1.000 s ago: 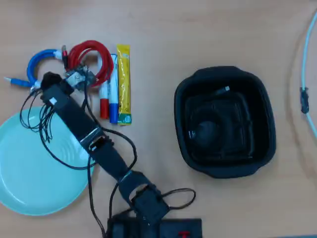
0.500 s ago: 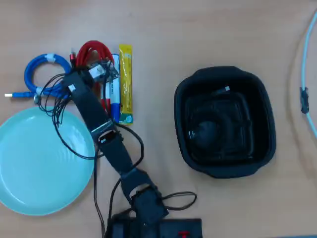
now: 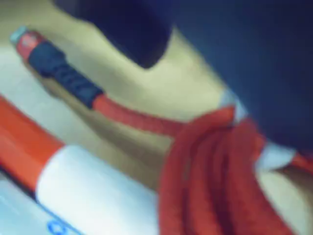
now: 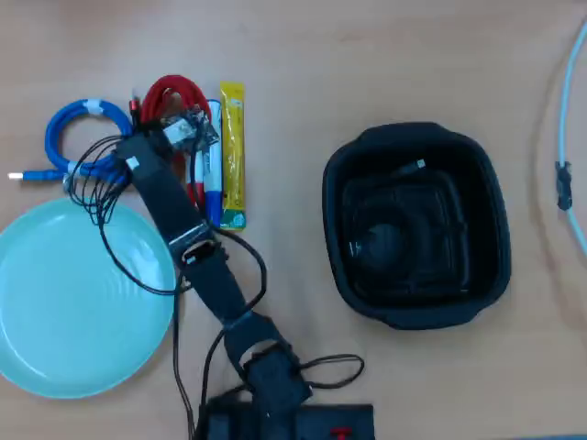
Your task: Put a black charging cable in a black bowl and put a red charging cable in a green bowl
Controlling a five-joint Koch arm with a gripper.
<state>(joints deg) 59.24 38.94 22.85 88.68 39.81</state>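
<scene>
The red charging cable (image 4: 168, 94) lies coiled on the table at the upper left of the overhead view. In the blurred wrist view its coil (image 3: 215, 171) with the white tie (image 3: 274, 155) fills the lower right, and its dark plug end (image 3: 54, 63) points to the upper left. My gripper (image 4: 176, 117) is low over this coil. In the wrist view my gripper (image 3: 190, 83) shows two dark jaws apart, with the coil against the right one. The black charging cable (image 4: 404, 229) lies inside the black bowl (image 4: 339, 183). The green bowl (image 4: 73, 302) stands at the lower left and holds nothing.
A blue coiled cable (image 4: 81, 137) lies left of the red one. A red-white marker (image 4: 210, 188) and a blue-white marker, also in the wrist view (image 3: 73, 181), and a yellow packet (image 4: 232, 151) lie just right of it. A pale cord (image 4: 564, 137) runs along the right edge.
</scene>
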